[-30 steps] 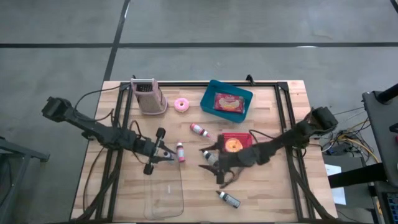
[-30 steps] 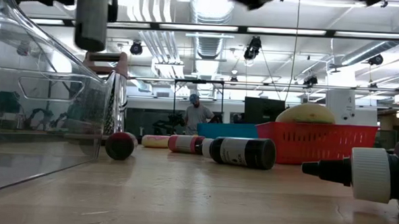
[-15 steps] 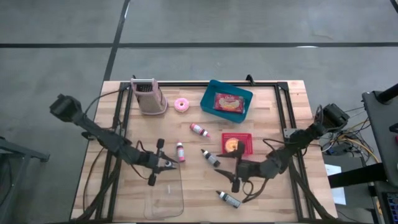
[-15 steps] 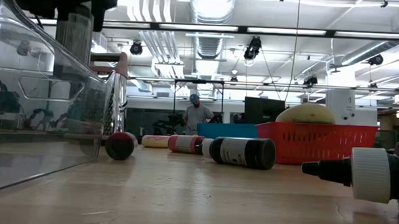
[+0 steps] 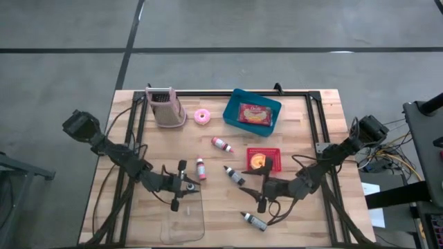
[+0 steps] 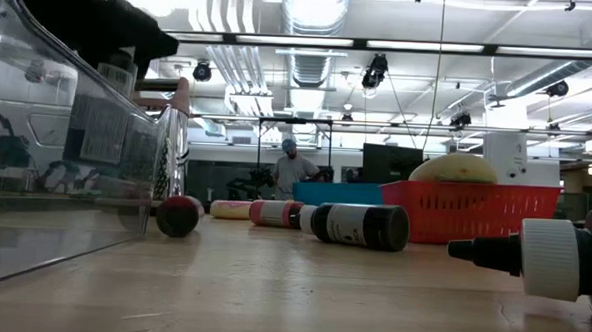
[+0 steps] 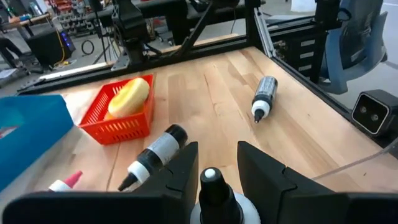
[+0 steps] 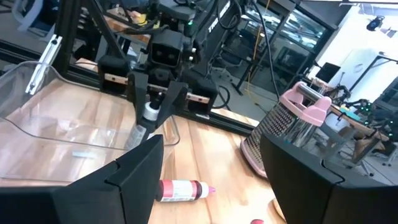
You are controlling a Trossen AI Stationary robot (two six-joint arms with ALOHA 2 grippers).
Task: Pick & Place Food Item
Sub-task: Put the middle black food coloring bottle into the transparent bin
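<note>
Nearest the front edge, at six o'clock on the table, a dark bottle lies on its side beside the clear plastic bin. Over that bin's far rim, the left gripper is clenched on a small bottle: its own wrist view shows a white body and a dark cap standing upright between the two fingers, and the right wrist view shows the same bottle hanging cap-up above the bin wall. At about five o'clock from the table's middle, the right gripper hovers over bare wood with its jaws spread wide and nothing between them. Near the centre lie a pink-capped bottle and a black-capped bottle; just past them at three o'clock sits a red basket with a rounded yellow food item. Another pink bottle lies farther on. Along the far edge, from eleven to one o'clock, stand a pink grater, a pink donut, and a blue tray with a packaged snack.
</note>
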